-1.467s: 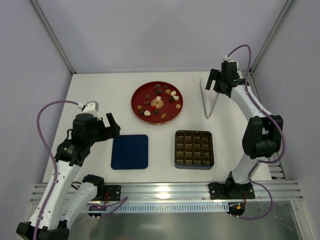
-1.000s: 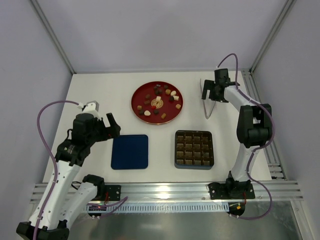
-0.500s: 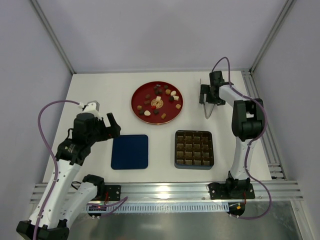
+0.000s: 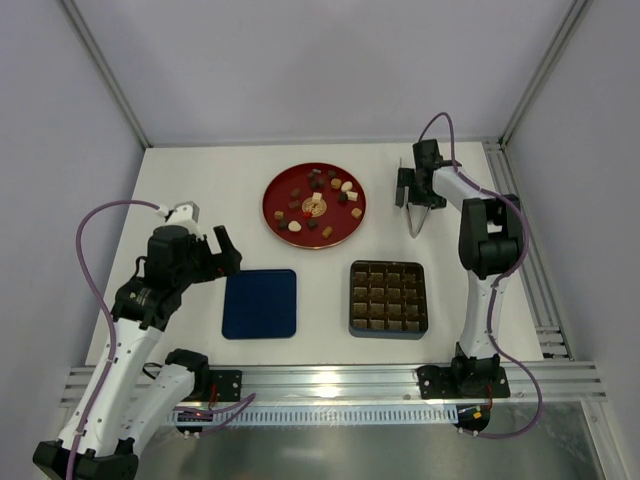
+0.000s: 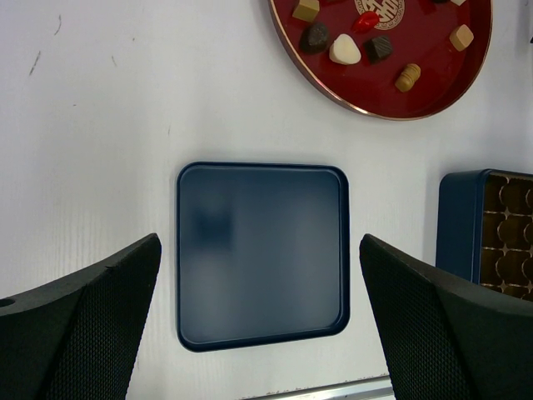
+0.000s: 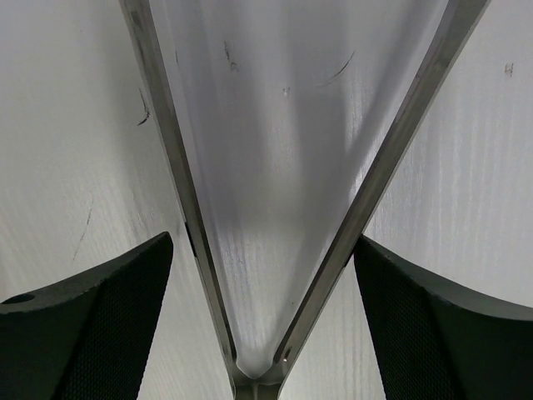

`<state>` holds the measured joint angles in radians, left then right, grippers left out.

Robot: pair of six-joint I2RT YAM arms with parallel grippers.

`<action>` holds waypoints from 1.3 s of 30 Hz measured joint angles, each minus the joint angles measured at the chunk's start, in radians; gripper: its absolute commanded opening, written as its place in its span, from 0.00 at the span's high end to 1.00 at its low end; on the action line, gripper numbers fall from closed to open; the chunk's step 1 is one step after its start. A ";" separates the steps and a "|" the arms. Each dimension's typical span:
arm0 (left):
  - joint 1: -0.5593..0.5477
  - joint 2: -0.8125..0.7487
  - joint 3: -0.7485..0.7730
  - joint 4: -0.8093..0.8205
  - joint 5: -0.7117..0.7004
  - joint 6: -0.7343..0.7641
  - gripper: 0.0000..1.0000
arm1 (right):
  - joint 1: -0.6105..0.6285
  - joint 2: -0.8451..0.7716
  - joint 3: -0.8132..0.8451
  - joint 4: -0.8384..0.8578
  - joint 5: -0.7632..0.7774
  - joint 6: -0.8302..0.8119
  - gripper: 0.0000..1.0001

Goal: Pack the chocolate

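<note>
The chocolate [image 4: 318,197] lies as several small dark, tan and cream pieces on a red plate [image 4: 275,190]; some pieces [image 5: 345,49] show in the left wrist view. My right gripper [image 4: 410,190] is low over the metal tongs [image 4: 416,224]. It stands open, its fingers [image 6: 92,321] on either side of the tongs' two arms [image 6: 381,171], close to the hinge. My left gripper [image 4: 228,252] hangs open above the dark-blue lid [image 5: 262,250], holding nothing.
A blue box with a brown gridded tray [image 4: 389,297] sits at the front right, also seen in the left wrist view [image 5: 487,229]. The lid [image 4: 260,303] lies to its left. The plate's rim [image 5: 366,107] is beyond the lid.
My right arm has folded in and come down to the left onto the tongs. The left arm, plate, lid and tray have not moved.
</note>
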<state>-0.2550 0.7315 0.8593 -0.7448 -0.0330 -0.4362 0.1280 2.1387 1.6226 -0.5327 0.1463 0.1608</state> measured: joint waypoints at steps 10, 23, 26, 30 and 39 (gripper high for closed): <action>0.000 0.009 0.000 0.000 0.001 0.000 0.00 | -0.001 0.039 0.056 -0.076 0.004 0.044 0.15; 0.000 0.011 0.000 0.000 0.008 0.000 0.00 | -0.001 0.039 0.056 -0.097 -0.003 0.058 0.42; 0.000 0.011 0.000 0.000 0.008 0.000 0.00 | -0.001 0.039 0.056 -0.097 -0.003 0.059 0.49; 0.000 0.013 0.000 0.000 0.008 0.000 0.00 | -0.001 0.031 0.056 -0.102 0.002 0.058 0.54; 0.000 0.013 0.000 0.000 0.008 0.000 0.00 | -0.001 -0.097 0.056 -0.137 0.026 0.055 0.55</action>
<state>-0.2550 0.7444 0.8593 -0.7444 -0.0246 -0.4362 0.1272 2.0418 1.6787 -0.6701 0.1726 0.2157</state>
